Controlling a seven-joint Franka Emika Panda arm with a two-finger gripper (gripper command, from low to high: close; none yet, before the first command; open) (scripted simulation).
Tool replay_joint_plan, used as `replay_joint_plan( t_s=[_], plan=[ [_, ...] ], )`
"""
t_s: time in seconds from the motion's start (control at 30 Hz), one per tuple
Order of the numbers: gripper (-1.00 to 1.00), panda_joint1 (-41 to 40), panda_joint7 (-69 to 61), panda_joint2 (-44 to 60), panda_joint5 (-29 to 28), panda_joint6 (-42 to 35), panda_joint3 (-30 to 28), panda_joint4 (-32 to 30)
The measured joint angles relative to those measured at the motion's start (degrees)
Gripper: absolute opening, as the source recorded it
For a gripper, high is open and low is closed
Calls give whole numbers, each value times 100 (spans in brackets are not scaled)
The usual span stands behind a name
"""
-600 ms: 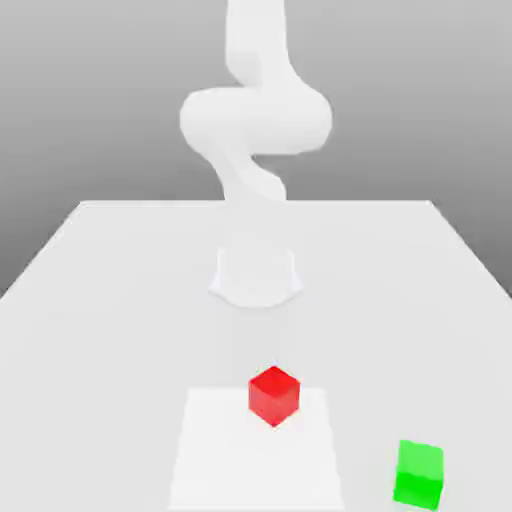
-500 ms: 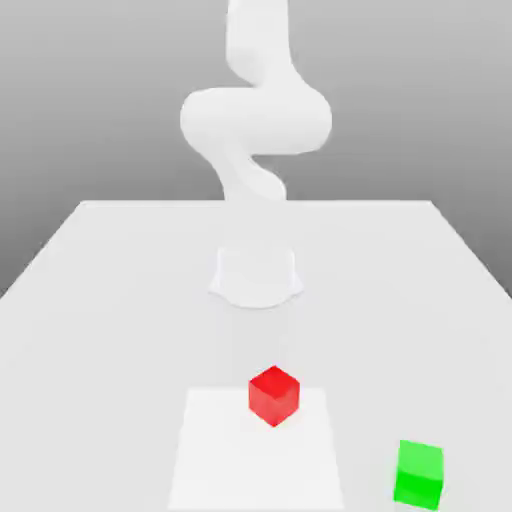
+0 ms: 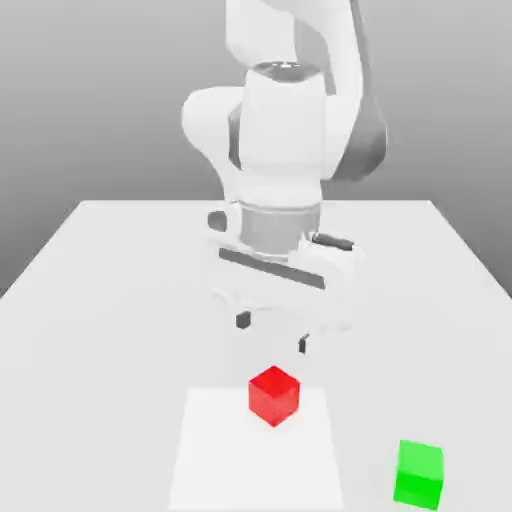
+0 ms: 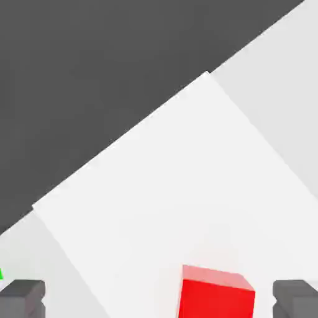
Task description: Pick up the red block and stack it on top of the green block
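Note:
The red block (image 3: 274, 394) is a small glossy cube resting on a lighter square patch (image 3: 255, 455) near the table's front. My gripper (image 3: 273, 333) hangs a short way above and just behind it, open, with nothing between its dark fingertips (image 3: 243, 320). In the hand view the red block (image 4: 216, 295) lies between the two fingertips (image 4: 297, 299), closer to one of them, and the gripper (image 4: 159, 299) stands wide. The green block (image 3: 420, 473) sits on the table towards the exterior view's front right, apart from the red one. A thin green sliver (image 4: 1, 274) of it shows in the hand view.
The white table (image 3: 100, 300) stretches wide to both sides of the arm. Its front edge lies close to the blocks. Beyond the table's edge the hand view shows dark floor (image 4: 93, 74).
The arm was a pale upright shape before. Now its hand shows too, low over the red block. Neither block has moved.

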Motion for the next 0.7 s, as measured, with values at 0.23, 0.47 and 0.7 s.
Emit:
replay_joint_plan(
  t_s=[0.23,0.47,0.7],
  plan=[
    [0,329,978,1289,-1139,1042,-629,80],
    [-100,592,1136,1571,-1362,1296,-950,113],
    [-100,301,602,844,-605,688,-450,17]
  ],
)
